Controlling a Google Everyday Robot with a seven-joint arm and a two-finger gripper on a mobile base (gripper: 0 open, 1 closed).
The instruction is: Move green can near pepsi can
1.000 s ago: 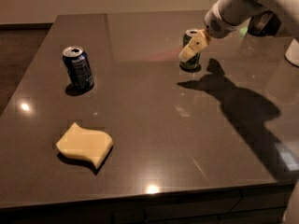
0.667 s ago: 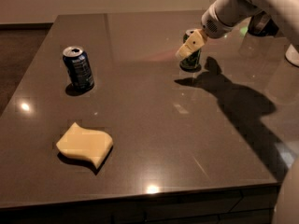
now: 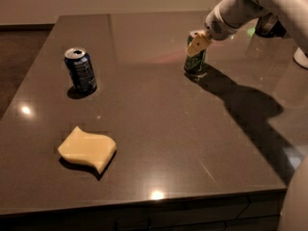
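The green can [image 3: 194, 61] stands upright on the dark table [image 3: 159, 129] at the back right. The gripper [image 3: 198, 44] is at the can's upper part, coming in from the right on the white arm [image 3: 250, 6], and it covers part of the can's top. The pepsi can [image 3: 81, 71], dark blue with a silver top, stands upright at the left, far from the green can.
A yellow sponge [image 3: 87, 149] lies at the front left. The arm's shadow [image 3: 240, 102] falls across the right side of the table. The table's front edge [image 3: 144, 201] runs along the bottom, and a pale object [image 3: 302, 57] sits at the right edge.
The gripper has moved down slightly at the green can's top. The green can, the pepsi can and the sponge stand where they were.
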